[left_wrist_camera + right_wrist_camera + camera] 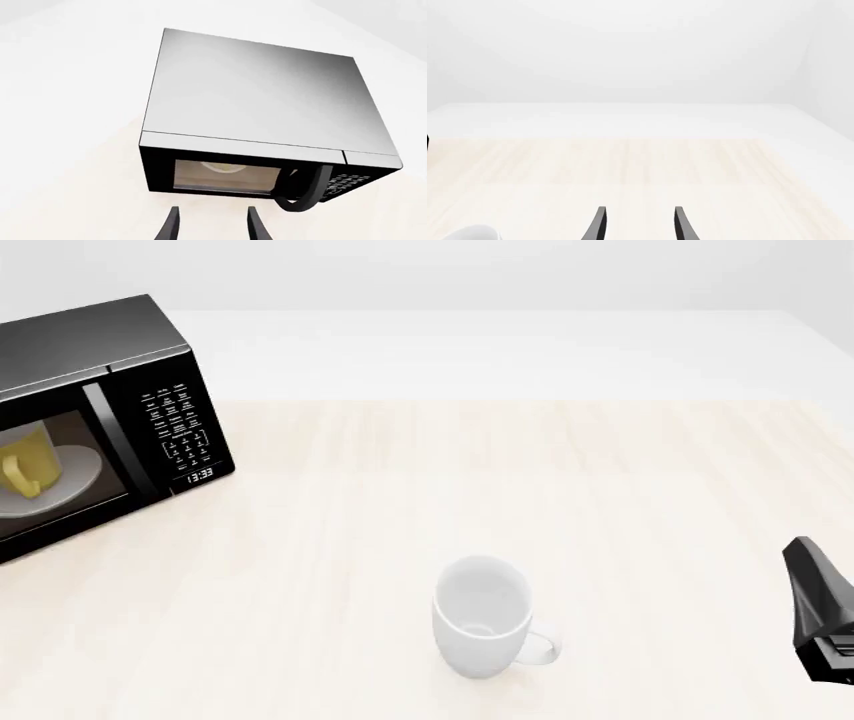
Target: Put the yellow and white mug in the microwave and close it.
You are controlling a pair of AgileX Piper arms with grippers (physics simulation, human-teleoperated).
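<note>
Yellow and white mug inside closed microwave.

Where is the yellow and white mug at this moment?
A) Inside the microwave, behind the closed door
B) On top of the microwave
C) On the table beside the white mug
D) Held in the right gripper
A: in the front view the yellow and white mug shows through the glass door of the microwave, standing on the turntable plate.
</note>
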